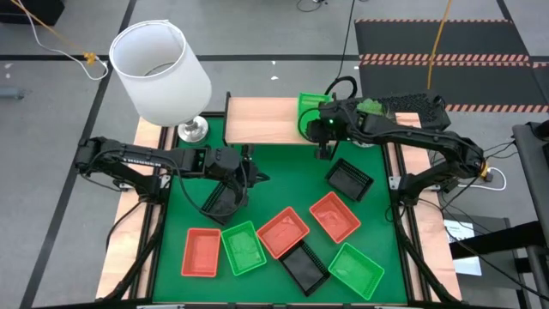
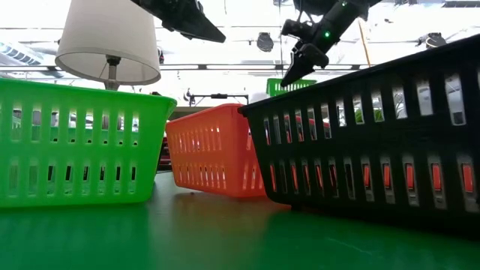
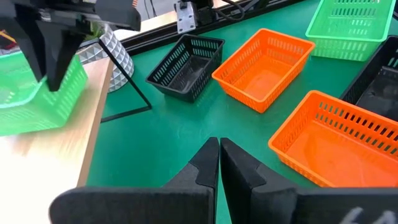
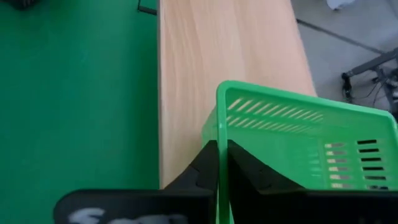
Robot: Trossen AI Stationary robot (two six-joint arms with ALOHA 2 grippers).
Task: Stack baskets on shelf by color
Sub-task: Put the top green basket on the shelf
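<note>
Right gripper (image 4: 217, 155) at the right end of the shelf (image 1: 262, 120), fingers clamped on the rim of a green basket (image 4: 292, 143) resting on the shelf top. Left gripper (image 3: 219, 158) over the worktop (image 1: 283, 184) left of centre, fingers closed, holding nothing, a black basket (image 1: 220, 202) just beside it. Other baskets on the worktop: another black (image 1: 349, 180) near the right edge; orange-red (image 1: 201, 252), green (image 1: 244, 247), orange-red (image 1: 282, 233), black (image 1: 305, 265), orange-red (image 1: 334, 216), green (image 1: 356, 270) along the front. Lamp (image 1: 163, 73) at the back left corner.
</note>
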